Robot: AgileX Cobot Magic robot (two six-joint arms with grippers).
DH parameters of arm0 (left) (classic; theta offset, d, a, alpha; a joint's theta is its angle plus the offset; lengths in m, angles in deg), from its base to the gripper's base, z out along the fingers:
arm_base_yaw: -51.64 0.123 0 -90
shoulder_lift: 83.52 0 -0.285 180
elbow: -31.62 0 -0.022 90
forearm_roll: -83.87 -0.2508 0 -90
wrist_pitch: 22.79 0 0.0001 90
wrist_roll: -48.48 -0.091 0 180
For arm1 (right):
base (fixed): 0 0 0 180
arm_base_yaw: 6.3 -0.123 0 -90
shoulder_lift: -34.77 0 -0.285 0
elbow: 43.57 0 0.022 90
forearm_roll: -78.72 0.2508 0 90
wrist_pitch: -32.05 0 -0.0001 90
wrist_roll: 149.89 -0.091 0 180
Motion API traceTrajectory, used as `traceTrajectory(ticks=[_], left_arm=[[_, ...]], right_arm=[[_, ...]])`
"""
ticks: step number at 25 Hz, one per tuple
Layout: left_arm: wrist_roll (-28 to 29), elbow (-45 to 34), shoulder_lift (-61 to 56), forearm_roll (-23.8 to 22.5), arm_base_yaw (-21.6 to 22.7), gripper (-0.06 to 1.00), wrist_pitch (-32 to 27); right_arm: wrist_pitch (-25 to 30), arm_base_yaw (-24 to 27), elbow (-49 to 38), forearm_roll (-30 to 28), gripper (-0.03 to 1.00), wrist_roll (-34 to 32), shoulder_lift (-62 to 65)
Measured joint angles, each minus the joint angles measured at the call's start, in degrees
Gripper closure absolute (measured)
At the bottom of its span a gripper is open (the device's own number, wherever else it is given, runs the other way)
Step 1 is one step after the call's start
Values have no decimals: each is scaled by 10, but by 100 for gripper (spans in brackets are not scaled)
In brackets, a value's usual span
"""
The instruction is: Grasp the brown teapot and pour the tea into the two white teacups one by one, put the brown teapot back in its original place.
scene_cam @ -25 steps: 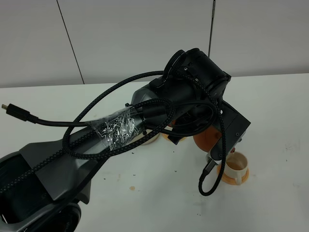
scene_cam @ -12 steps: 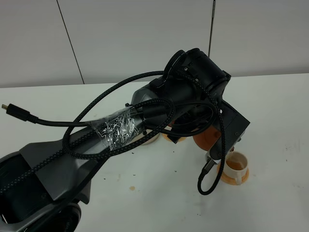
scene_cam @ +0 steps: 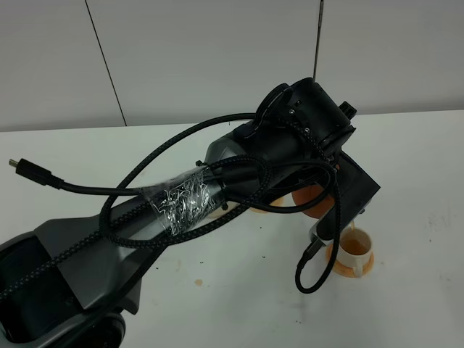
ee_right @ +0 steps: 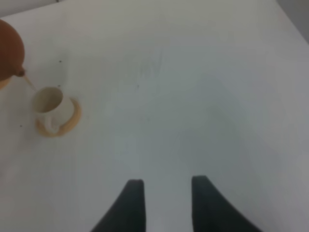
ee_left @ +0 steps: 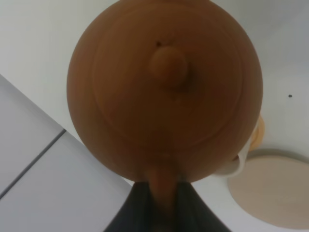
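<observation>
clenching the handle of the brown teapot is the left pincer, while the right pincer gapes empty.

The left arm is a smooth grey tube that widens into a bulky dark grey casing. At its far end sits a rounded black wrist housing with a boxy black block under it. Thick black braided cables run in loops along the arm, bound to it by a band of crinkled clear tape that glints silver. One cable ends free in a small black plug with a metal tip. The right gripper has two dark, matte fingers with squared tips, and the left gripper is just as dark.
</observation>
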Motion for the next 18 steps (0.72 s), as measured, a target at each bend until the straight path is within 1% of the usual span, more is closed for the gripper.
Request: traceTrajectory(ticks=[18], left_arm=[[-7,0,0,-1,-8,77,6]], right_arm=[[0,0,0,0,73,0,0]])
